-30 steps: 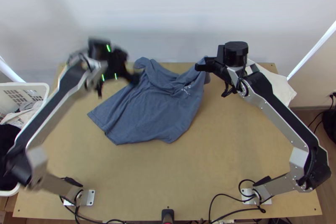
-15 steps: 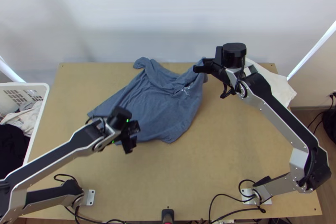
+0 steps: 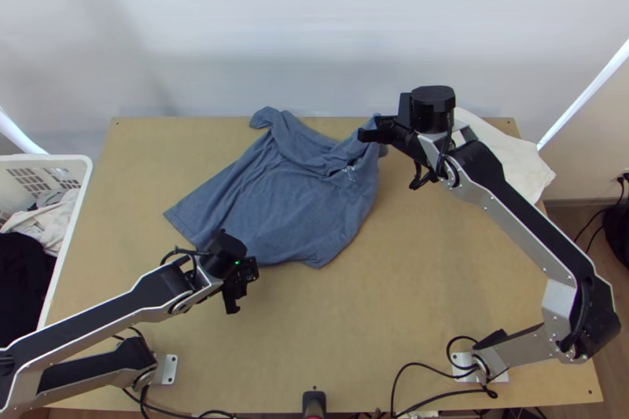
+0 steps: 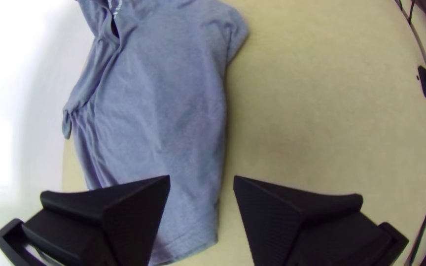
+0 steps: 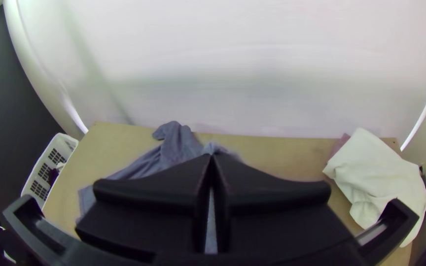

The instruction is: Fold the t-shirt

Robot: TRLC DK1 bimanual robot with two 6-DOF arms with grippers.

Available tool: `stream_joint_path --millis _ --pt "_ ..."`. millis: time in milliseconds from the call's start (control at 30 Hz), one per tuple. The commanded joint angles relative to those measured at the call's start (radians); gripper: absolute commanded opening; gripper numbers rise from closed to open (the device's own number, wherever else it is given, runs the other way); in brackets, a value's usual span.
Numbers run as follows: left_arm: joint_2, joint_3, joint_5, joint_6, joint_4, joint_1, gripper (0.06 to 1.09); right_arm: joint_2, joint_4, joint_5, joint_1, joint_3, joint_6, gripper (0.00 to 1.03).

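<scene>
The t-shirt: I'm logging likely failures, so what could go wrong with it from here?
The t-shirt lies rumpled, so a fold made now may come out crooked. The right end effector pinches only a small bunched part at the far side, which might slip free under a pull. The left end effector is open by the near edge and grips no fabric; closing too high could miss it.

The left end effector [image 3: 242, 290], fingers [image 4: 139, 207] apart, hangs by the blue t-shirt [image 4: 159, 103].
</scene>
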Motion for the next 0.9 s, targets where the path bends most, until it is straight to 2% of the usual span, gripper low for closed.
stream_joint_path --millis 0,267,300,433,467,667,867 --pt "0.035 -0.049 -0.008 0.038 0.041 0.009 0.71 -0.038 0.014 -0.004 0.006 -0.029 0.014 0.03" --pt "0.138 -0.061 -0.008 0.054 0.128 0.036 0.69 -0.038 0.015 -0.004 0.007 -0.031 0.014 0.03" --pt "0.151 -0.058 -0.008 0.054 0.135 0.043 0.61 -0.038 0.017 -0.004 0.007 -0.031 0.014 0.03" --pt "0.168 -0.069 0.002 0.081 0.181 0.044 0.12 -0.038 0.02 -0.004 0.007 -0.034 0.013 0.03" --pt "0.177 -0.067 0.004 0.081 0.193 0.044 0.1 -0.038 0.018 -0.004 0.007 -0.034 0.013 0.03" --pt "0.174 -0.007 0.038 0.069 0.19 0.095 0.1 -0.039 0.02 -0.006 0.002 -0.032 0.009 0.03" --pt "0.099 0.166 0.084 0.003 -0.01 0.132 0.09 -0.044 0.02 -0.007 0.004 -0.04 0.013 0.03"
